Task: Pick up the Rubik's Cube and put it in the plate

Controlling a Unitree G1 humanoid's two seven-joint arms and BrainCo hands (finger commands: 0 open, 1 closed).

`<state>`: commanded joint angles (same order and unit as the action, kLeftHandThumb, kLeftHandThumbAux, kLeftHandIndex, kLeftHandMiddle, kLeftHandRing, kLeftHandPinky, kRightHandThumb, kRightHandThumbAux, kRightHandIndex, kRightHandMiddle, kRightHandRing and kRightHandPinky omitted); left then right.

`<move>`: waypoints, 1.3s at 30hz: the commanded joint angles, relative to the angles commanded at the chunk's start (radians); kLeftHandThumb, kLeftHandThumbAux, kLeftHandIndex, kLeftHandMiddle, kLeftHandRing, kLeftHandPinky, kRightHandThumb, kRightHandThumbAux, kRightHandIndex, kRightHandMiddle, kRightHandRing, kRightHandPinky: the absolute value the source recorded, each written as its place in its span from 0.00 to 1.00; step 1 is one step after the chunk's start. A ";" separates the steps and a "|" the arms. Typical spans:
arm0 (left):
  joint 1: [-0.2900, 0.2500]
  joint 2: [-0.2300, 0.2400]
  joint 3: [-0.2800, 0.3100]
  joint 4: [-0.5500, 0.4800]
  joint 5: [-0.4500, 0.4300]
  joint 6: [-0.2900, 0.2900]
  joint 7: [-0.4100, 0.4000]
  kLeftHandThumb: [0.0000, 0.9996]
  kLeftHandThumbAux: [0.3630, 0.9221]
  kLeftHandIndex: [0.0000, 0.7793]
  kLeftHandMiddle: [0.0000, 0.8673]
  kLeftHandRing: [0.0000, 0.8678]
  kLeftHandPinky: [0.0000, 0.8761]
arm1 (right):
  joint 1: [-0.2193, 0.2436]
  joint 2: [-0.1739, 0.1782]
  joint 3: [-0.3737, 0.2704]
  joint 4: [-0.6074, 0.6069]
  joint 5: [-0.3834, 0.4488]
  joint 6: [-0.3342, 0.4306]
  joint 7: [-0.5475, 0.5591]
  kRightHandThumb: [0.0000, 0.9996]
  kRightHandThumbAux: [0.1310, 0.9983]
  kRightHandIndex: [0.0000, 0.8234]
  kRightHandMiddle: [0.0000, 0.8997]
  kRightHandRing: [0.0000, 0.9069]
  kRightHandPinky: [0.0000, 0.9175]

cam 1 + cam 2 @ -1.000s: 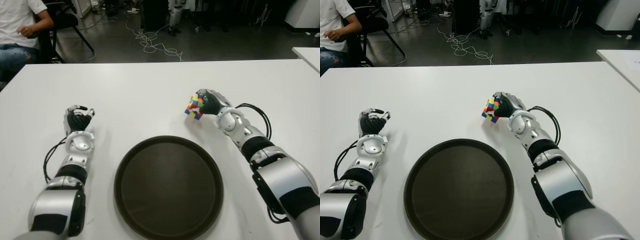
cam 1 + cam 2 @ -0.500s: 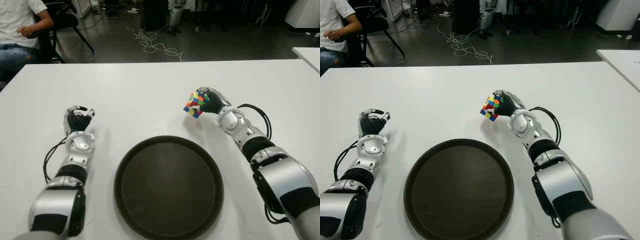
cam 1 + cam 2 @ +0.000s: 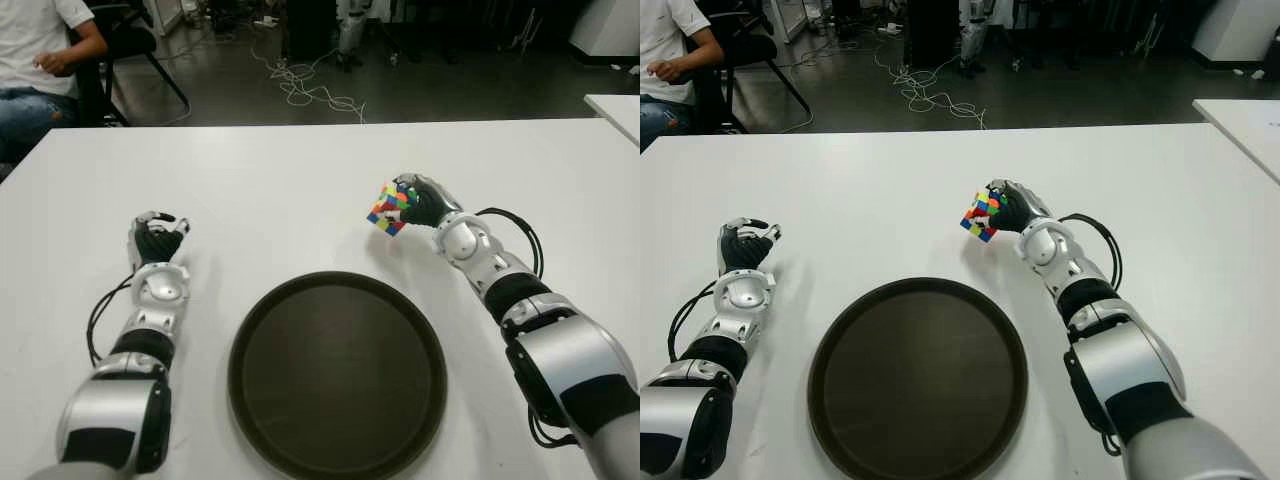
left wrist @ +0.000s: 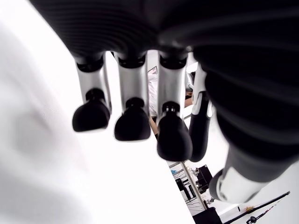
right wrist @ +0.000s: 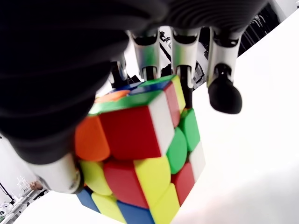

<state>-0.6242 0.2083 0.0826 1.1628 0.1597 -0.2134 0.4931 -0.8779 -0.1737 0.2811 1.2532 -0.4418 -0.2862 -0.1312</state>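
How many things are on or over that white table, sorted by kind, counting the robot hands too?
Rubik's Cube: 1, held in the right robot hand
Plate: 1, dark, round, nothing in it
Robot hands: 2, right robot hand and left robot hand, which holds nothing
Total: 4

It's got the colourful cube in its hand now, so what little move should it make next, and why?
Probably carry it toward the robot and inward until it is over the plate. The right robot hand grips the Rubik's Cube beyond the plate's far rim, so letting go now would likely drop it on the white table. The left robot hand shows left of the plate.
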 joint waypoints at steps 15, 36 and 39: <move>0.003 0.004 -0.001 -0.005 0.004 -0.010 0.002 0.71 0.61 0.57 0.95 0.95 0.93 | 0.145 -0.081 -0.080 -0.353 0.106 -0.080 0.110 0.70 0.68 0.54 0.92 0.91 0.89; -0.004 0.011 -0.013 0.011 0.019 0.006 0.020 0.71 0.61 0.57 0.95 0.95 0.93 | 0.470 -0.084 -0.149 -1.003 0.460 0.065 0.509 0.71 0.67 0.54 0.91 0.91 0.89; -0.004 0.011 -0.012 0.010 0.017 0.007 0.015 0.71 0.61 0.57 0.95 0.95 0.93 | 0.478 -0.086 -0.150 -1.024 0.465 0.082 0.530 0.71 0.67 0.54 0.91 0.92 0.90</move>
<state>-0.6285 0.2196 0.0708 1.1731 0.1765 -0.2067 0.5077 -0.4000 -0.2601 0.1309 0.2295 0.0228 -0.2040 0.3992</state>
